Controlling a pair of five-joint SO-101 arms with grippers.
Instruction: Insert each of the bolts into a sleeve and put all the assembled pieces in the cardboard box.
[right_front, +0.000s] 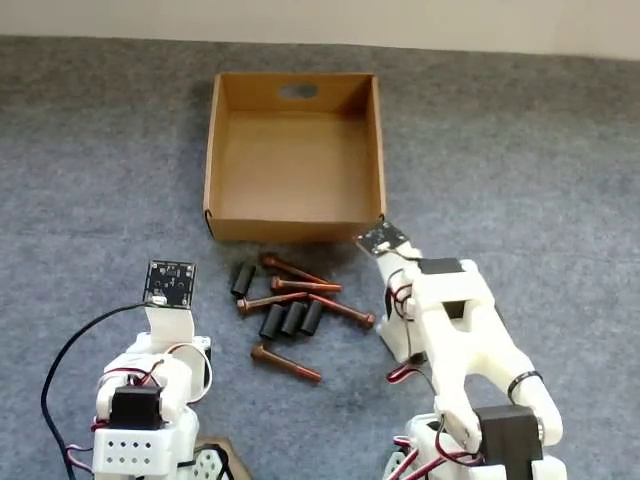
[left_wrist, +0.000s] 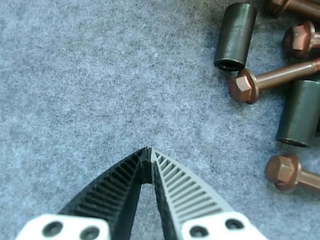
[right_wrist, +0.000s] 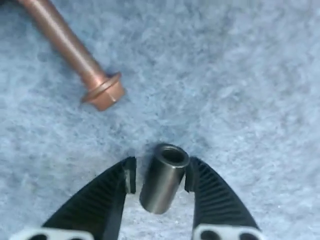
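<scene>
- Progress: nothing done yet, by my read. The cardboard box (right_front: 295, 170) is empty, and there are no assembled pcs anywhere.
- I count 5 bolts (right_front: 300, 288) in the high view, all bare. They lie in a loose heap on the grey surface (right_front: 500, 150) just in front of the box, betw the two arms. One lies apart, nearer the arms.
- 4 loose sleeves (right_front: 292, 318) in the same heap: three side by side, one off twd the left arm's side. None has a bolt through it.
- Left to do: basically everything. Every bolt goes into a sleeve, then each pair into the box.
- Step in hand, prob: first sleeve pickup by the right arm.
- The right claw (right_wrist: 161, 171) is partly open, wider than one dark sleeve (right_wrist: 164, 185) sitting betw its jaws, open end pointing away from the wrist.
- The pads aren't pressed to both its sides, so I read it as not yet gripped. Can't tell if it's off the surface.
- A nearby bolt (right_wrist: 75, 50) lies head end twd the claw, not touching it.
- The left claw (left_wrist: 149, 152) is fully closed, tips meeting, w/ nothing in it. It hangs over bare surface w/ sleeves & bolt heads near on one side, touching none.
</scene>
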